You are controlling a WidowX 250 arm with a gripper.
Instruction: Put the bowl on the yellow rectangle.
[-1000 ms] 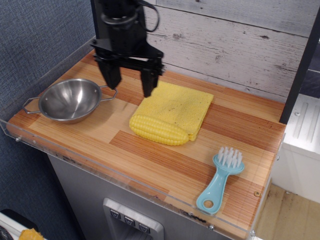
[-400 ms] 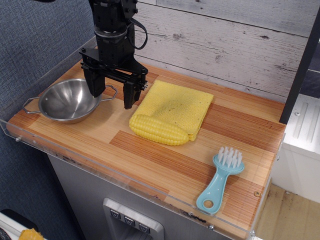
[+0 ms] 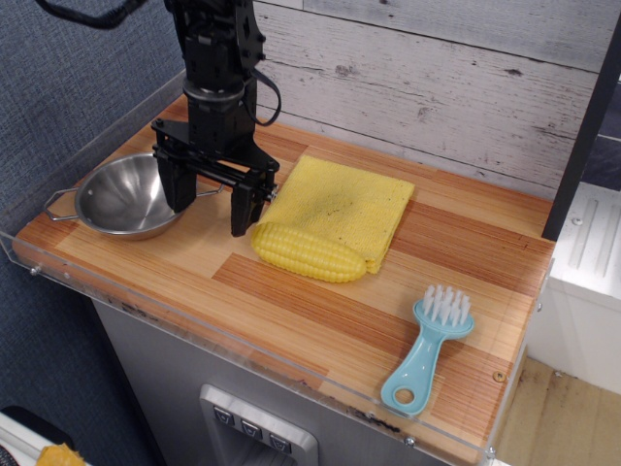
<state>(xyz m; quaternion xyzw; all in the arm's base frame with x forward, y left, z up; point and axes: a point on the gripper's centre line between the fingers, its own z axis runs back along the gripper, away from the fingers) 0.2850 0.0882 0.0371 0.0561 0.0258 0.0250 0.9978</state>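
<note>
The steel bowl (image 3: 121, 197) sits on the wooden counter at the left, its left wire handle showing. The yellow cloth (image 3: 342, 202) lies flat in the middle of the counter. My black gripper (image 3: 207, 208) is open and low over the counter. Its left finger (image 3: 177, 192) stands over the bowl's right rim and its right finger (image 3: 241, 211) stands between the bowl and the cloth. The bowl's right handle is partly hidden behind the gripper. Nothing is held.
A yellow plastic corn cob (image 3: 307, 252) lies against the cloth's front edge. A light blue brush (image 3: 428, 346) lies at the front right. A clear plastic lip (image 3: 194, 325) runs along the counter's front. A plank wall (image 3: 437, 87) stands behind.
The gripper has moved left and down, from above the cloth's left corner to the bowl's right rim. The bowl, cloth, corn and brush have not moved.
</note>
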